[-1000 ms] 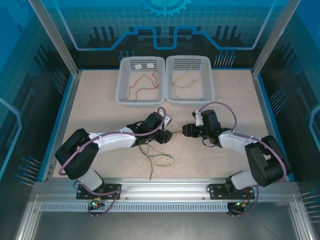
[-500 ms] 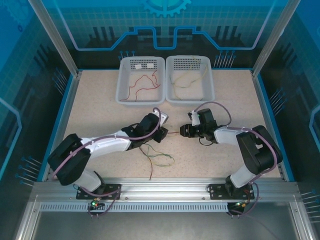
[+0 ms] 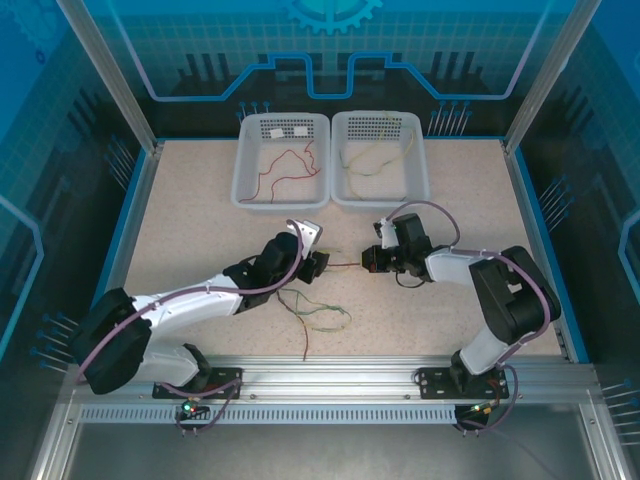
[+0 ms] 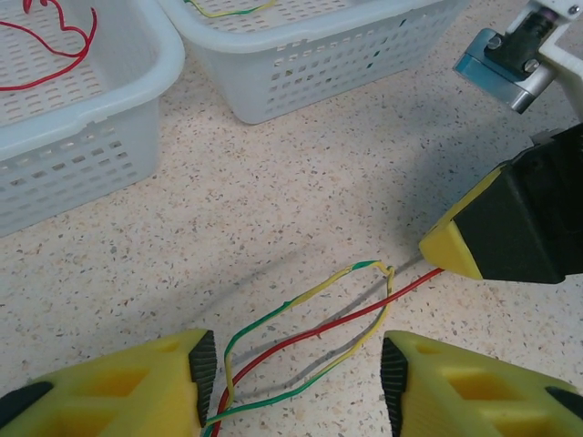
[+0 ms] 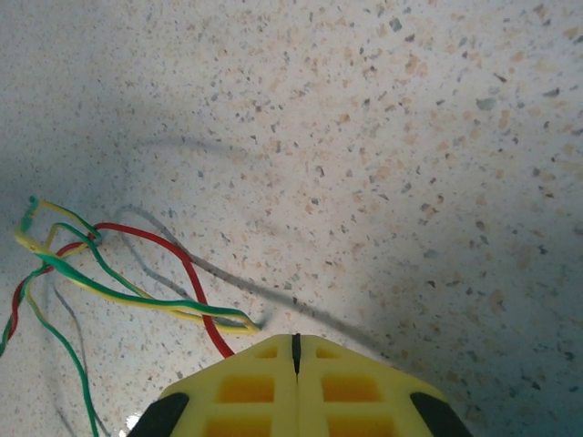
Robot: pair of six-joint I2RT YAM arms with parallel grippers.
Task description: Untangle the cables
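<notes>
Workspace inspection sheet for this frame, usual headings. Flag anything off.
Surface: speckled beige table, nothing spilled.
Job's things: red cable spans between the end effectors, with a yellow-green cable crossing it. A loose tangle lies nearer the bases. The left basket holds a second red cable, the right basket a second yellow-green cable.
Clutter: nothing seen.
End effectors: left end effector open, cables passing below its fingers. Right end effector shut on the red cable's end.
Cables: purple-grey arm cables follow both arms, no snag visible.
Surroundings: aluminium frame, blue printed panels.
</notes>
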